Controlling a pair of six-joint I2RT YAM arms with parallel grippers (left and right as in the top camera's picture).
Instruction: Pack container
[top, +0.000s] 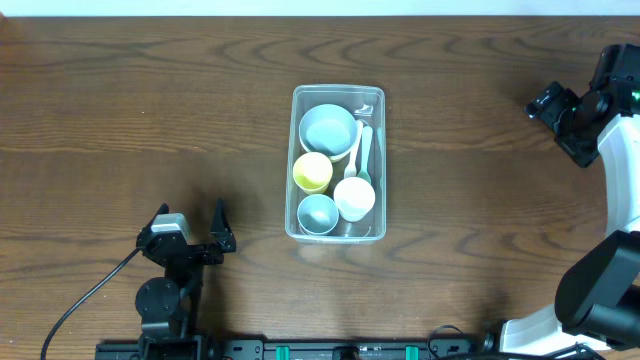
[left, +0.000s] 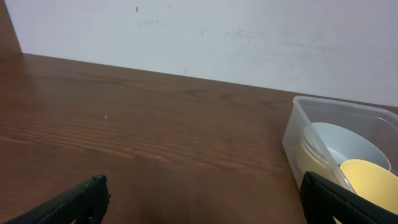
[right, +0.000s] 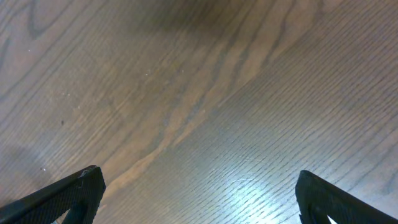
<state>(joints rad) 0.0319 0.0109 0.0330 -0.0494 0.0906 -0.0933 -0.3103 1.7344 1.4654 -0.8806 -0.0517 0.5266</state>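
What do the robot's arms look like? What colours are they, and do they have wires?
The left arm is black with a silver-grey part on top, and a black cable curls away from it. The right arm has white tubes with black joints. The left end effector and right end effector are both black, each with two flat, pointy fingers.

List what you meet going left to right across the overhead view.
left gripper → container → right gripper. The bowls and spoon inside the container overlap side to side, so they are left out.
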